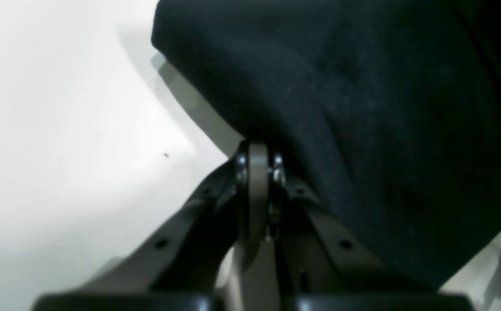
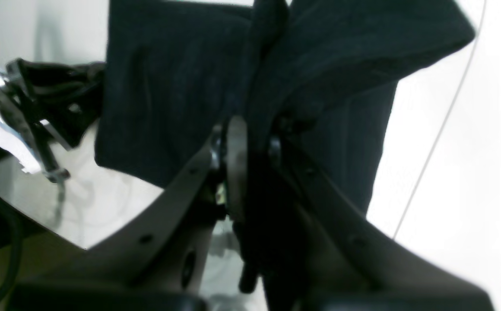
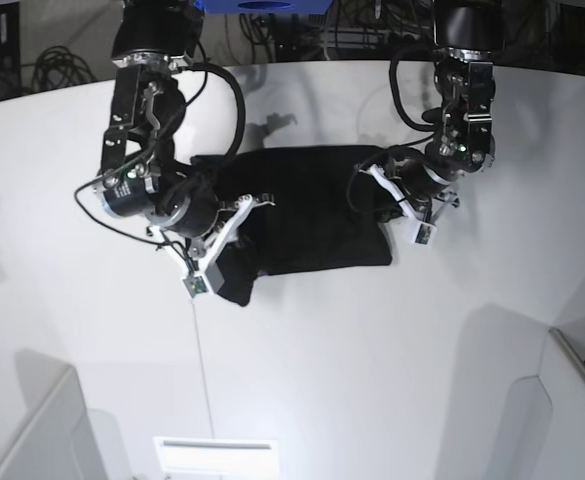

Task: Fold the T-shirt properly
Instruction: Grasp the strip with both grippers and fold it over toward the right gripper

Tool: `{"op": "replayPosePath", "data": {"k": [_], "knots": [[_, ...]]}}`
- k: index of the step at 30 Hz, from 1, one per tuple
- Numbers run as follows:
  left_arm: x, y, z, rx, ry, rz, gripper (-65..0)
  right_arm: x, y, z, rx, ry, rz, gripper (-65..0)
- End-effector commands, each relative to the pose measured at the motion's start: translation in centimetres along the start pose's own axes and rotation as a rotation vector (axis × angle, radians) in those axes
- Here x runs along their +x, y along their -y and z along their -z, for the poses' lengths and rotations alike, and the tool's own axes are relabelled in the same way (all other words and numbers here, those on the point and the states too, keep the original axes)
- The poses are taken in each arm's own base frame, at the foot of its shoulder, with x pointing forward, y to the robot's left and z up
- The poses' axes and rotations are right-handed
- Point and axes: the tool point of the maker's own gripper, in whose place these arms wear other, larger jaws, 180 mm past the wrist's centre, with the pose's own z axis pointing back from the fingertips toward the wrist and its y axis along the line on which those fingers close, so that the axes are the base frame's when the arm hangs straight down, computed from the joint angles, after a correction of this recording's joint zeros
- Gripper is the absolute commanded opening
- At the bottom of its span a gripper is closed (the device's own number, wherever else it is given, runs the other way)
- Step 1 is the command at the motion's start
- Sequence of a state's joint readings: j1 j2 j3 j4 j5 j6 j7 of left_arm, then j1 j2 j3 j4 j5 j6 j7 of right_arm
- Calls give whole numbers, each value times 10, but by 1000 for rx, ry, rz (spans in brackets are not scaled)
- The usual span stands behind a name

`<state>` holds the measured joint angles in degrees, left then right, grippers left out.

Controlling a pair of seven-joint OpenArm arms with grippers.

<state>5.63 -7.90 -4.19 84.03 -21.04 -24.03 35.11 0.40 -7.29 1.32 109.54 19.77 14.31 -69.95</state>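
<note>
White table (image 3: 372, 350) holds the soft, limp T-shirt (image 3: 312, 210), best pinched at its edges; left gripper (image 1: 259, 162) and right gripper (image 2: 250, 142) both clamp its cloth.

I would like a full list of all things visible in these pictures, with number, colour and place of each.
Plain black cloth T-shirt: one, black, lying partly folded on the middle of the table, between the two arms.
Curved white table: one, white, fills most of the base view.
Thin pale cord: one, light grey, runs down the table below the right arm's camera.
Dark cables: several, black, behind the table's far edge.
Right gripper: one, dark grey, at the shirt's edge on the base view's left, shut on cloth.
Left gripper: one, dark grey, at the shirt's edge on the base view's right, shut on cloth.
</note>
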Motion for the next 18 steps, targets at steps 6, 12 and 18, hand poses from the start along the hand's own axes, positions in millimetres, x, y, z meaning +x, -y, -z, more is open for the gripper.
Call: {"op": "replayPosePath", "data": {"k": [6, 12, 18], "knots": [[10, 8, 4, -12, 17, 1, -650, 27, -16, -12, 53, 105, -15, -650], [14, 11, 6, -18, 28, -4, -650, 30, -24, -13, 103, 140, 10, -650], [12, 13, 6, -21, 25, -9, -650, 24, -45, 4, 161, 136, -6, -650]]}}
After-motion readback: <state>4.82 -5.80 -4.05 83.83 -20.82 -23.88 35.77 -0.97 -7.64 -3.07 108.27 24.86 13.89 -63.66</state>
